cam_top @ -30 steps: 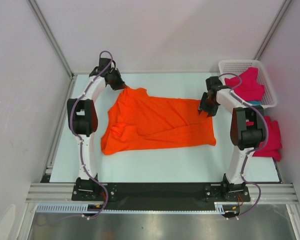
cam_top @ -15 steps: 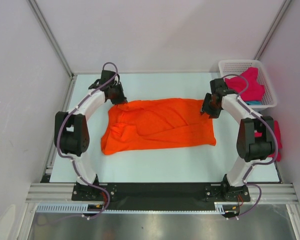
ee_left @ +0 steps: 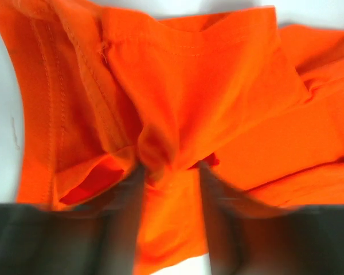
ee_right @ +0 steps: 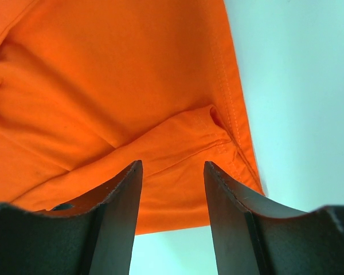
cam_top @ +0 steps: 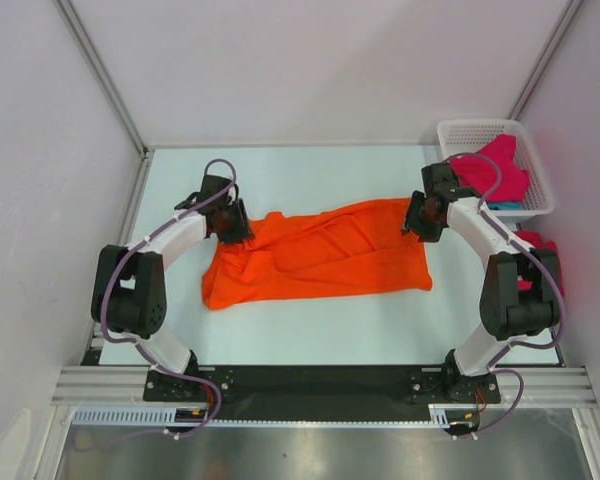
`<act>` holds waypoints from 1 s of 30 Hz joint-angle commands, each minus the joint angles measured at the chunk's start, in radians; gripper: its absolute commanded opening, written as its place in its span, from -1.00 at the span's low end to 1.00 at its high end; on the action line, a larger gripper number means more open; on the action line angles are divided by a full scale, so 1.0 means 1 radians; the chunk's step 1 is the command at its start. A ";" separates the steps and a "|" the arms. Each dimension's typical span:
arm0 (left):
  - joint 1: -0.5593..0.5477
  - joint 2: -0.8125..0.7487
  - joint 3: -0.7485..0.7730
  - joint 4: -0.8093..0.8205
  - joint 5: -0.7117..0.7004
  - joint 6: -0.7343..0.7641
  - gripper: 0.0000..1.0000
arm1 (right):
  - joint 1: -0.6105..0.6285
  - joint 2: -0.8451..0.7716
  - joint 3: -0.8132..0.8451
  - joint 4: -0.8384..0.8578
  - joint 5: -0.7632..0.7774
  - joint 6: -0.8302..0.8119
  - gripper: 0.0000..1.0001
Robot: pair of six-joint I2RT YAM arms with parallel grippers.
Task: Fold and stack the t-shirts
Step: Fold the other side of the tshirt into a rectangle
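Noted pale flat table (cam_top: 300, 325) w/ free surface along near edge & far side. Found bright orange cloth t-shirt (cam_top: 320, 255) lying crumpled across centre, long way L–R. Saw white plastic mesh basket (cam_top: 480, 127) at far R corner, holding magenta-red t-shirt (cam_top: 495, 170) over teal t-shirt (cam_top: 510, 205). Spotted second magenta-red t-shirt (cam_top: 533, 240) at R edge. Found L gripper (cam_top: 235, 232) parted, orange cloth bunched between fingers. Found R gripper (cam_top: 417, 222) parted at shirt's far R corner, clamping nothing.

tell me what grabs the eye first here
A bright orange t-shirt sprawls rumpled across the middle of the table, with the left gripper and right gripper at its two far corners. At the table's far right corner stands a white basket holding a magenta t-shirt.
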 commanded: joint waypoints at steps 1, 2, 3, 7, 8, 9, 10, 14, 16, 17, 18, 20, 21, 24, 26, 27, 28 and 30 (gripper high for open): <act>-0.007 -0.062 -0.018 0.039 -0.016 -0.006 0.22 | 0.019 -0.047 -0.008 0.001 0.003 -0.008 0.05; -0.008 -0.071 -0.016 0.036 -0.027 -0.008 0.45 | 0.019 -0.050 -0.008 -0.002 0.004 -0.008 0.05; -0.008 -0.075 -0.012 0.033 -0.033 -0.008 0.54 | 0.019 -0.051 -0.008 -0.005 0.006 -0.010 0.05; -0.007 -0.057 0.047 0.018 -0.059 0.000 0.69 | 0.021 -0.054 -0.001 -0.013 0.012 -0.010 0.05; -0.007 -0.045 0.066 0.004 -0.067 0.006 0.69 | 0.022 -0.056 0.001 -0.017 0.013 -0.010 0.05; -0.007 -0.017 0.108 -0.002 -0.082 0.008 0.70 | 0.022 -0.056 0.002 -0.019 0.013 -0.010 0.05; -0.007 0.001 0.126 -0.004 -0.088 0.011 0.70 | 0.025 -0.059 0.004 -0.022 0.018 -0.008 0.05; -0.007 0.089 0.238 -0.016 -0.099 0.017 0.70 | 0.025 -0.068 0.002 -0.034 0.032 -0.013 0.06; -0.005 0.142 0.275 -0.022 -0.105 0.021 0.71 | 0.025 -0.071 0.001 -0.039 0.043 -0.019 0.06; -0.007 0.159 0.293 -0.027 -0.105 0.025 0.70 | 0.022 -0.071 0.001 -0.044 0.046 -0.021 0.05; -0.007 0.174 0.324 -0.031 -0.135 0.026 0.70 | 0.021 -0.071 -0.001 -0.045 0.049 -0.021 0.06; -0.007 0.216 0.358 -0.050 -0.150 0.032 0.70 | 0.018 -0.071 -0.001 -0.047 0.050 -0.022 0.06; -0.005 0.225 0.379 -0.053 -0.151 0.034 0.70 | 0.016 -0.073 -0.001 -0.047 0.053 -0.025 0.06; -0.004 0.256 0.406 -0.060 -0.168 0.040 0.69 | 0.013 -0.070 0.001 -0.050 0.056 -0.027 0.06; -0.001 0.270 0.413 -0.063 -0.177 0.043 0.70 | 0.012 -0.067 0.001 -0.050 0.056 -0.027 0.06; 0.004 0.274 0.413 -0.065 -0.180 0.044 0.69 | 0.012 -0.065 0.001 -0.050 0.056 -0.027 0.06; 0.006 0.277 0.413 -0.065 -0.180 0.043 0.69 | 0.012 -0.065 0.001 -0.050 0.058 -0.028 0.06; 0.010 0.287 0.413 -0.067 -0.182 0.046 0.68 | 0.012 -0.061 0.001 -0.048 0.056 -0.025 0.06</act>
